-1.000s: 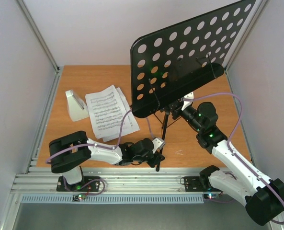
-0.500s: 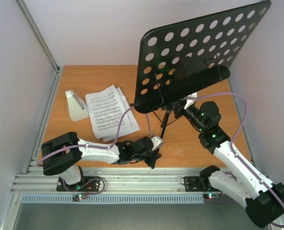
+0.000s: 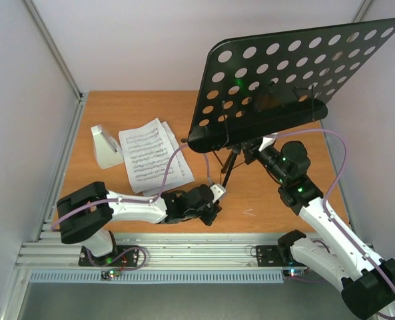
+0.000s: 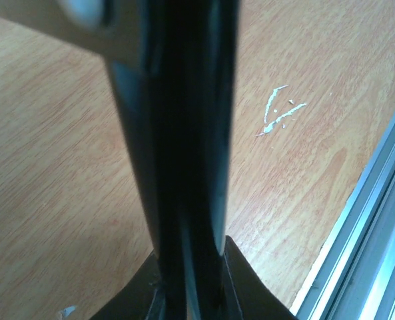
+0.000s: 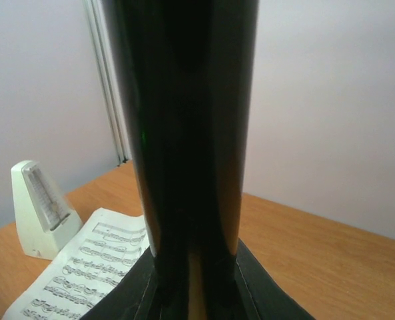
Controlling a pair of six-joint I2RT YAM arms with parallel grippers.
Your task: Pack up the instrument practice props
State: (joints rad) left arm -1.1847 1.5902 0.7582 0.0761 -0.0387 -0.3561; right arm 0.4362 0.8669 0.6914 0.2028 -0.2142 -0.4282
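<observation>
The black music stand [image 3: 287,70] sits over the right half of the wooden counter [image 3: 117,113], held by both arms. Its perforated desk is tilted, with the right end higher than the left, and its holed face is turned up toward the overhead camera. Below the desk, the thin black post and folded legs slant down toward the near edge of the counter. The pictures do not show whether the foot rests on the wood.

The left claw [image 3: 217,197] is low, near the front of the counter, pinching the lower part of the stand. In its wrist view the dark post [image 4: 184,133] runs straight up between the two fingers and fills the gap. The right claw [image 3: 254,148] is tucked just under the desk's lower lip and is clamped on the upper post. Its wrist view shows the glossy black tube [image 5: 190,120] rising between its fingers.

The sheet music [image 3: 150,157] lies flat in a loose, fanned pile on the left half of the counter, left of the post. The pale metronome [image 3: 105,147] stands upright just beside the pile's left edge. Some white scratch marks [image 4: 277,110] show on the wood near the left claw, close to the metal rail [image 4: 370,220] at the counter's front.
</observation>
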